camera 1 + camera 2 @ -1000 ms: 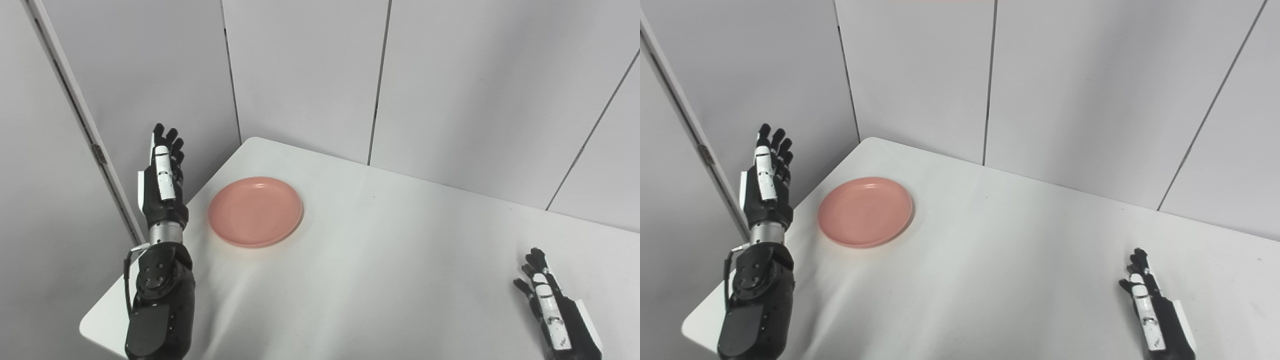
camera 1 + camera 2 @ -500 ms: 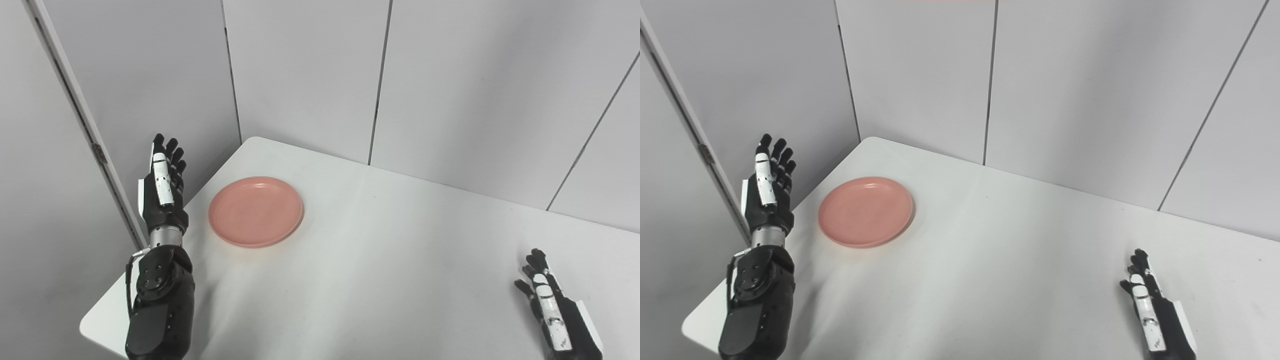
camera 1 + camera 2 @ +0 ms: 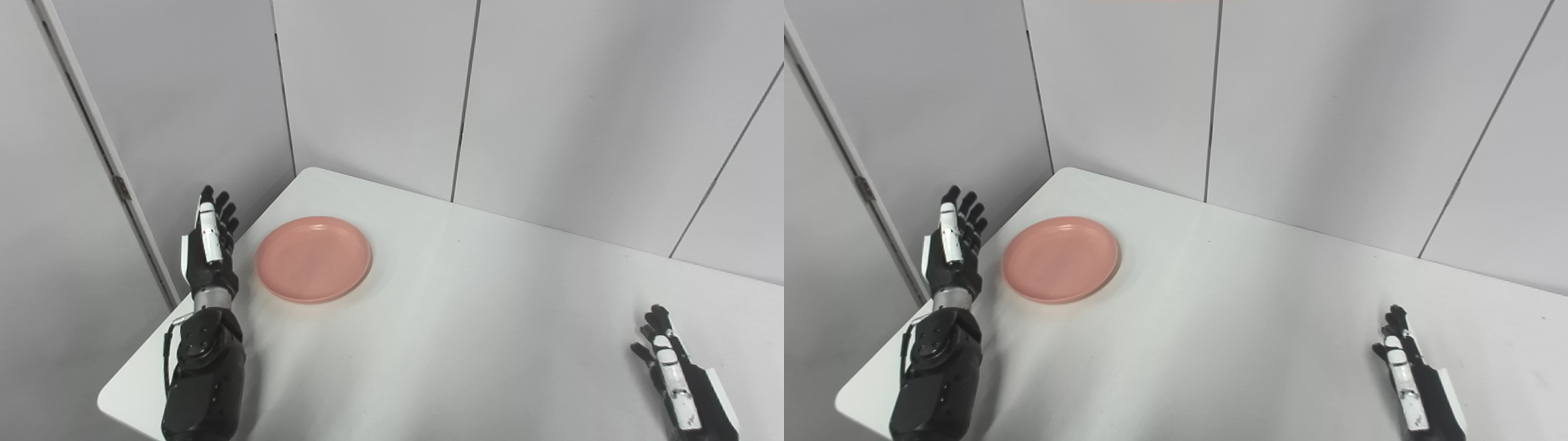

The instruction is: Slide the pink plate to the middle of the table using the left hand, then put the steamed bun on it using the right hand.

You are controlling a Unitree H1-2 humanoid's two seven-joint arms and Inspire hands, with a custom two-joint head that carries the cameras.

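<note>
— Left eye view first: where is the pink plate (image 3: 313,258)?

— It lies flat on the white table (image 3: 465,331), near the table's far left corner, with nothing on it.

— And the left hand (image 3: 210,248)?

— It stands just left of the plate, at the table's left edge, fingers (image 3: 208,223) pointing up and straight, close side by side, holding nothing. It does not touch the plate; a narrow strip of table shows between them.

— What about the right hand (image 3: 1412,373)?

— It is well apart from the plate, low over the table's near right part, thumb side up, fingers stretched out and slightly apart, holding nothing. Whether it rests on the surface I cannot tell.

— Is the steamed bun near the plate?

— I can see no bun in either view.

— Anything behind the plate?

— Grey wall panels (image 3: 373,92) rise beyond the table's far edge.
</note>
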